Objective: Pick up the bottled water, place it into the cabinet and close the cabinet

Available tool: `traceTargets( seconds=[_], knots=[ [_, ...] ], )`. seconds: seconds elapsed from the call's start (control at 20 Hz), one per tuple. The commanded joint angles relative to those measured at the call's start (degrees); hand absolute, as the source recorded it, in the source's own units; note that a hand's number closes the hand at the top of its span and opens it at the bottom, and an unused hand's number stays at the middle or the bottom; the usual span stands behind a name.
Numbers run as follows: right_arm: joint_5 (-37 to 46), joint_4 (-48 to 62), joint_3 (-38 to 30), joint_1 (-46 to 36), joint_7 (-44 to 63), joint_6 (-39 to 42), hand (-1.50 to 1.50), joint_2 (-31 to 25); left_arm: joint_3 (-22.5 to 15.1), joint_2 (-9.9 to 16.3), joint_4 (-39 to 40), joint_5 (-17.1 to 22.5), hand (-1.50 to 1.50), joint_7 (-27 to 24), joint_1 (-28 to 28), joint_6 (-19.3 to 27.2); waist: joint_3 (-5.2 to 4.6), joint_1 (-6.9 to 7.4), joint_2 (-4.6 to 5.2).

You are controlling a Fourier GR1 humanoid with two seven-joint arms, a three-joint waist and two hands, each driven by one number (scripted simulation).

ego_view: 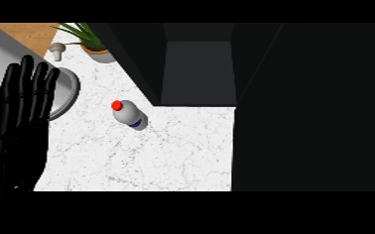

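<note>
The dark cabinet [198, 64] hides the worktop's [168, 153] right side, its interior hard to make out. The bottled water [129, 113] — white, red-capped — stands mid-worktop on white marble. The left hand [26, 94] rests at the left edge, black fingers straight, holding nothing — its forearm cut off below.

white marbled counter [161, 153] carries a red-capped water bottle [130, 114], a potted plant [92, 42] and a mushroom-shaped object [57, 51].

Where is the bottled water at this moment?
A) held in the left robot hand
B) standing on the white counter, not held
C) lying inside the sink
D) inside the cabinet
B: the bottled water with its red cap stands on the white counter, apart from the left robot hand, whose fingers are straight.
</note>
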Motion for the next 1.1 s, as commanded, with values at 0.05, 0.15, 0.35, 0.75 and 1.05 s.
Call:
traceTargets(
  seconds=[0.05,0.15,0.35,0.75,1.05],
  knots=[
    [-2.6,0.3,1.6,3.8,-2.4,2.8,-1.5,0.9,-0.4,-2.9,0.2,-9.2,-1.5,3.6,-2.1,8.4,-1.85,-1.29,-2.67],
    [-1.9,-2.9,2.7,5.1,-0.8,3.3,-1.5,0.3,-2.2,-4.1,1.0,-15.4,-1.5,3.4,-1.3,17.4,-1.86,-1.65,-2.78],
    [-7.7,-5.6,9.8,7.7,3.4,8.3,-1.5,1.1,-0.7,-4.2,2.3,-10.4,-1.5,9.2,-1.3,34.8,-1.96,-1.78,-2.86],
    [-4.1,-19.0,17.3,12.7,12.8,4.3,-1.5,2.8,-21.4,-4.3,-5.5,-33.6,-1.5,26.5,0.1,53.3,-1.85,-1.14,-3.09],
    [-1.3,-23.3,22.0,16.1,15.4,3.7,-1.5,3.1,-28.5,-4.3,-6.6,-51.7,-1.5,43.1,-3.8,55.5,-1.84,-1.09,-2.91]
  ],
)
